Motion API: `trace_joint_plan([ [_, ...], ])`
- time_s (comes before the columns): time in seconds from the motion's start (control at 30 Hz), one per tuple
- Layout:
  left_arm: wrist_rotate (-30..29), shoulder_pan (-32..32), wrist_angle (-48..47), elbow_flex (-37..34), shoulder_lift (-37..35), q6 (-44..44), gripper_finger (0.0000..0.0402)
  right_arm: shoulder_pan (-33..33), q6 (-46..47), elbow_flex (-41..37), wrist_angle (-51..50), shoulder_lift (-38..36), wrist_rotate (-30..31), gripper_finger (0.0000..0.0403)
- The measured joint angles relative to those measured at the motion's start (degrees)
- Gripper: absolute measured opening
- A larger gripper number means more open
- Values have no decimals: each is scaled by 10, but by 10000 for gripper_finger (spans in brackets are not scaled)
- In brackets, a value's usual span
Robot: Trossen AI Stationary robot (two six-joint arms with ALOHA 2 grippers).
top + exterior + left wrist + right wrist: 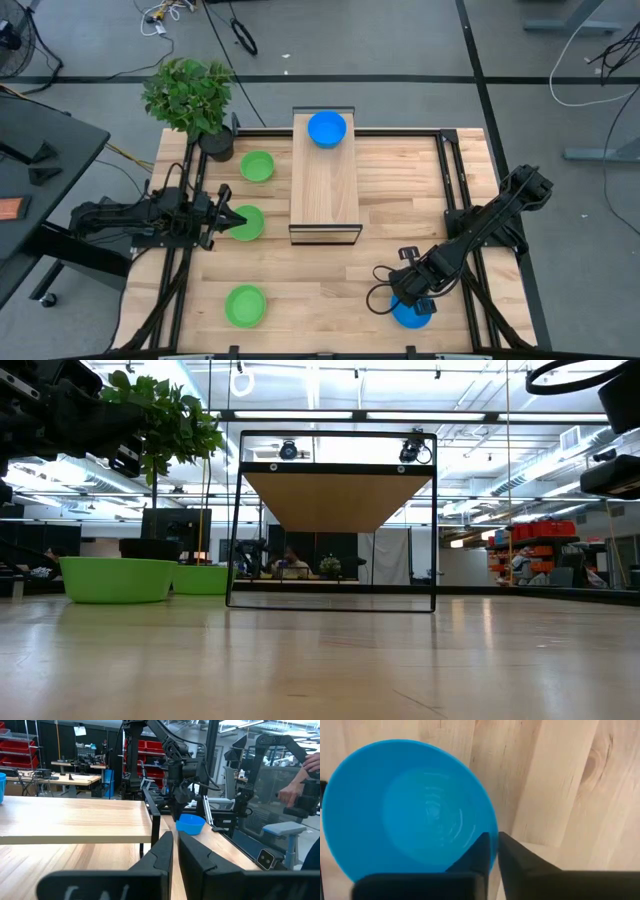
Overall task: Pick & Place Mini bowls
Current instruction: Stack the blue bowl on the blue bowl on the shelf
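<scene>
1 blue bowl (327,129) sat at the top end of the wooden shelf (325,195) in the centre of the high view, and I read that as the only bowl placed so far, if the shelf is where they go. 5 bowls showed in all, so most of the work was left.

Lower right in the high view, the right gripper (492,851) was down on a second blue bowl (410,812) near the table's (320,285) bottom edge. In its wrist view the 2 fingers were nearly together, pinching the bowl's rim: 1 finger inside, 1 outside. The bowl looked empty. Whether it had left the wood, I couldn't tell.

At centre left, the left gripper (226,218) pointed level, its tips well above a green bowl (246,222). Its wrist view showed the fingers almost closed with only a thin slit and nothing between them, so no hold there.

2 more green bowls waited: 1 (257,165) at upper left beside the plant (190,95), 1 (245,305) at lower left. Every bowl I could see into held nothing.

In the low view, 2 green bowls (118,579) sat at the left, the shelf frame standing in the middle.
</scene>
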Motion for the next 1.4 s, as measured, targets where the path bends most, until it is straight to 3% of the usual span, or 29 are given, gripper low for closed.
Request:
trace_joint_plan([
  [0.13, 0, 0, 0, 0, 0, 0, 30, 0, 0, 0, 0, 0, -2, 6],
  [0.57, 0, 0, 0, 0, 0, 0, 30, -32, 47, 21, -24, -25, -31, 1],
  [1.03, 0, 0, 0, 0, 0, 0, 30, -121, 77, 195, -127, -68, -43, 0],
  [1.4, 0, 0, 0, 0, 0, 0, 30, -255, 133, 337, -148, -68, -47, 0],
])
